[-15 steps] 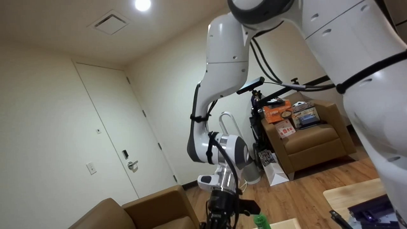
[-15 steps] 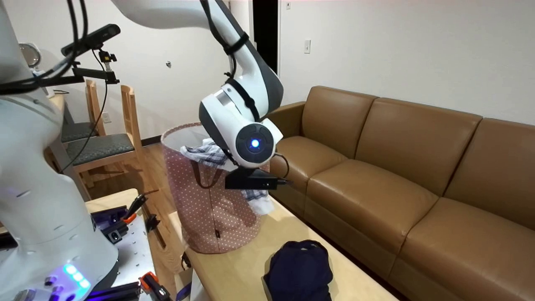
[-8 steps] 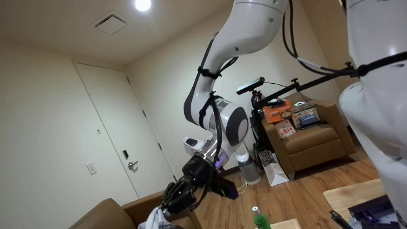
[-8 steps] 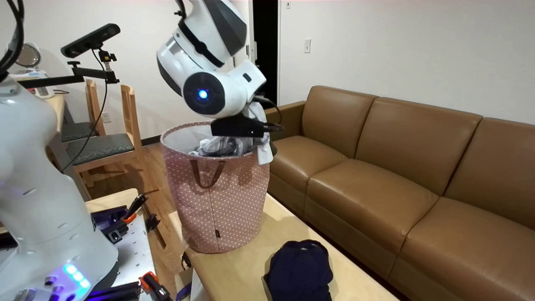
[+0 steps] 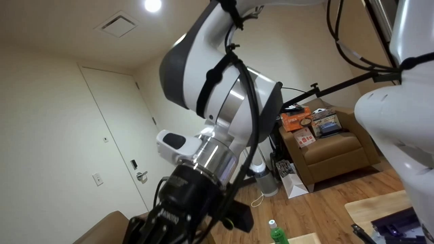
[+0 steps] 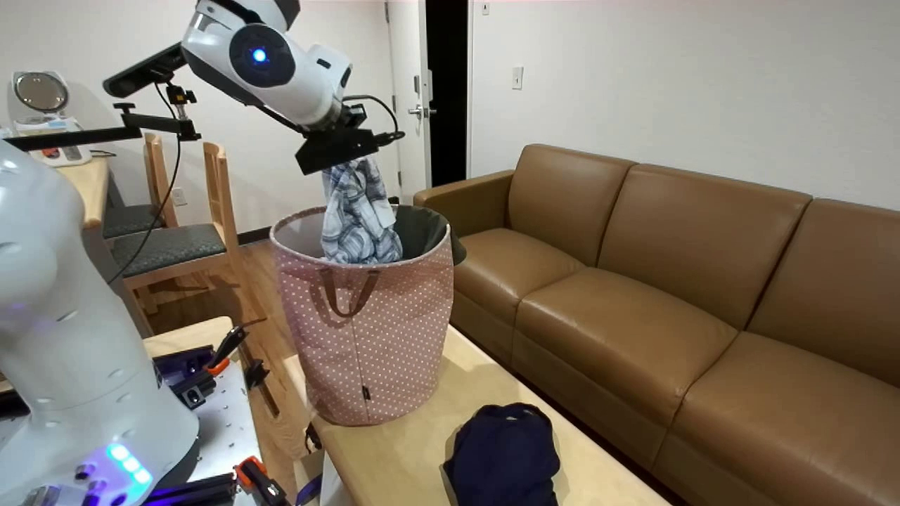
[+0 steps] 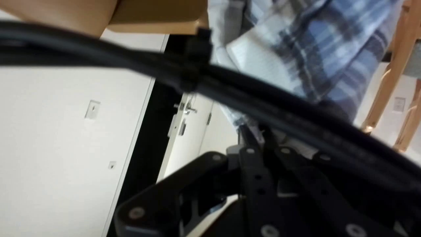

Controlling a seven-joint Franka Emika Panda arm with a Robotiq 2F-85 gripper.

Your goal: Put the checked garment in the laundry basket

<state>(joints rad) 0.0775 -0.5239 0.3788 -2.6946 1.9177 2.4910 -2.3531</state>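
Checked garment, jaws' pinch — wrist view

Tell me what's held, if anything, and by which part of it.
The checked garment, by its gathered topmost end, pinched in the end effector; the rest hangs into the laundry basket. Which garment part that is, I can't tell.

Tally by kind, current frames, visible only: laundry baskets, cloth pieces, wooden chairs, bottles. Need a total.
Laundry basket: 1
Cloth pieces: 3 (checked garment, navy cloth, dark greenish cloth)
Wooden chairs: 2
Green bottle: 1
Total: 7, not counting anything hidden inside the basket
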